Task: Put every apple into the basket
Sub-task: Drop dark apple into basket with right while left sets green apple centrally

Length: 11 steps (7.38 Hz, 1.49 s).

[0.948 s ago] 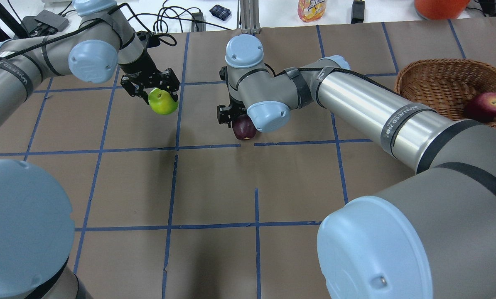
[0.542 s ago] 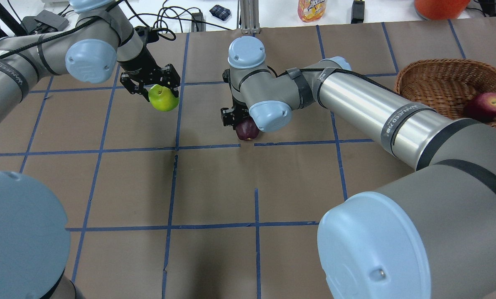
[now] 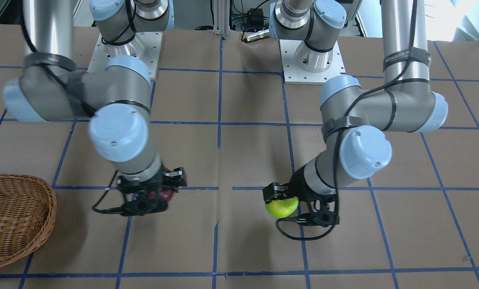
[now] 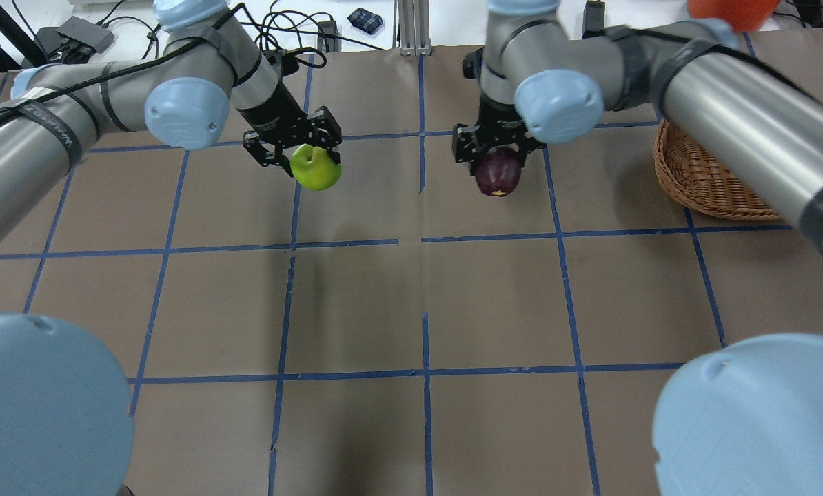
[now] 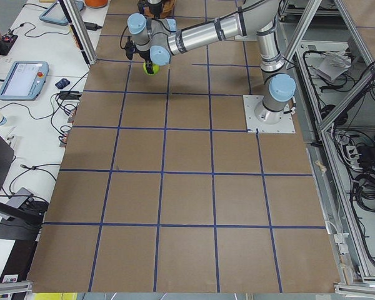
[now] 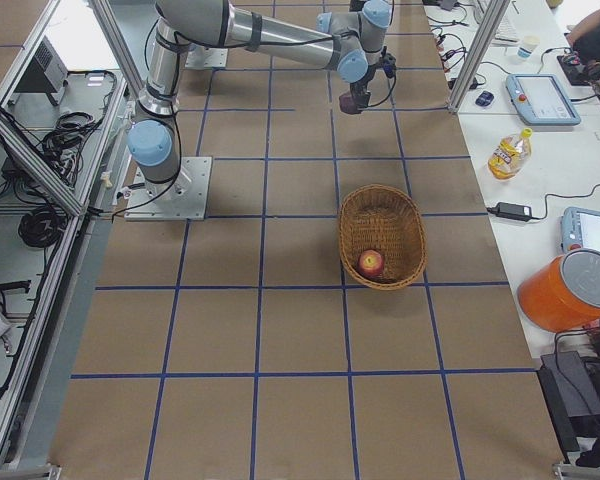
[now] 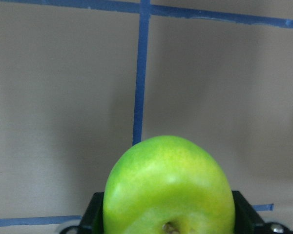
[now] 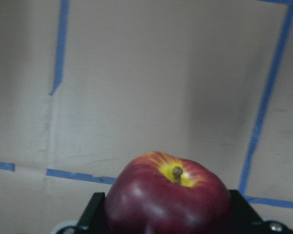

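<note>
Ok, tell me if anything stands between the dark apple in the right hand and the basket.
Nothing visible does. The dark apple hangs in the right hand, and only bare table paper lies between it and the basket. The green apple is on the opposite side.

I'm looking at a broad table covered in brown paper and ruled into squares with blue tape (image 4: pixel 356 303). A long white bench (image 5: pixel 44 144) runs along its far side, strewn with black cables. On it sit a blue-grey touchscreen pendant (image 6: pixel 542 98), a yellow-orange drink bottle (image 6: pixel 507 152) and a black power brick (image 6: pixel 510 211). An orange tub with a grey lid (image 6: pixel 572 292) stands near the bench's end. Silver aluminium frame posts (image 5: pixel 78 31) rise at the table's edge. Coiled black cable bundles (image 5: pixel 369 187) lie behind the table. The light is even, the shadows soft.
</note>
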Each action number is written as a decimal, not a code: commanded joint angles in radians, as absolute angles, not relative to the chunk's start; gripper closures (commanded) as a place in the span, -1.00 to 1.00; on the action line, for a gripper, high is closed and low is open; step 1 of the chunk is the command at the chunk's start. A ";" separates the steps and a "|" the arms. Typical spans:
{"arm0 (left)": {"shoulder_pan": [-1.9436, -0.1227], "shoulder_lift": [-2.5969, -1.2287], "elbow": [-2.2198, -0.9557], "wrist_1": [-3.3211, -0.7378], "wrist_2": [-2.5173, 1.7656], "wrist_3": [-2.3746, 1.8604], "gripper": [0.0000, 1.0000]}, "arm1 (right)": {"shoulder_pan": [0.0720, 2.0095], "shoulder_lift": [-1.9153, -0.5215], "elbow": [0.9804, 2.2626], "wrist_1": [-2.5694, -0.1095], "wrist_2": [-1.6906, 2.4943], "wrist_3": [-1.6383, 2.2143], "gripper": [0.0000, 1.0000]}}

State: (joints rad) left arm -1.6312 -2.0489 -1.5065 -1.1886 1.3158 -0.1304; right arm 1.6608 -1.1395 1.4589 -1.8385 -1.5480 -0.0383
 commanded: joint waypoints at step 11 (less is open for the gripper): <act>-1.595 -1.923 -1.475 -1.201 1.456 -0.028 -1.00 | 1.080 -0.959 1.457 -2.114 -1.606 -0.650 -0.68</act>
State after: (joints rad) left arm -1.7172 -1.9973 -1.5544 -1.0372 1.4562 -0.1576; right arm 1.0890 -0.9636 1.4484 -2.1122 -1.6068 -0.6468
